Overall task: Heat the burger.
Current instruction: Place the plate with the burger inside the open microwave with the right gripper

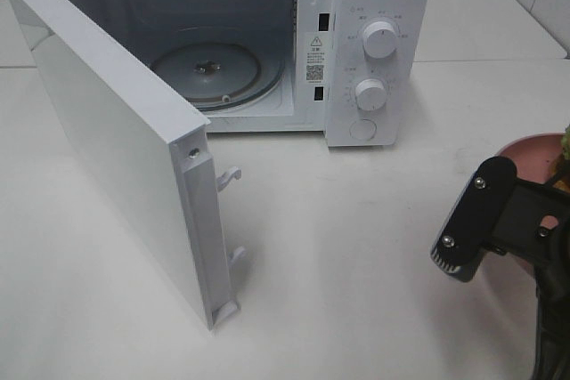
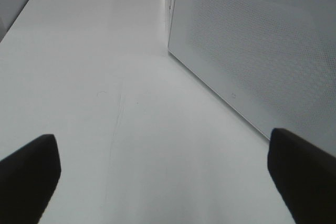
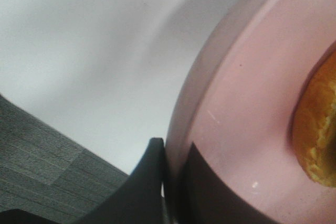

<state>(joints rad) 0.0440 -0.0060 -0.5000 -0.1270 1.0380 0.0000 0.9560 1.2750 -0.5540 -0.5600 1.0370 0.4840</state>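
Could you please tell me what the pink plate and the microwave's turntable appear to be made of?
The pink plate is probably plastic or melamine: smooth, with a soft sheen. The turntable looks like clear glass: see-through, with reflective ridged rings.

White is dominating, with pink, gold and black breaking in.

The microwave, its door and both knobs are showing plain white, and the table is matching them; in the left wrist view the door's window panel is showing a fine grey dot pattern. The cavity is looking bluish grey around a clear, greyish turntable, and a white sticker is carrying black print. The plate is glowing pale pink under the burger, whose bun is showing mottled golden orange. The left gripper and right gripper are appearing black. The floor is showing grey with fine stripes.
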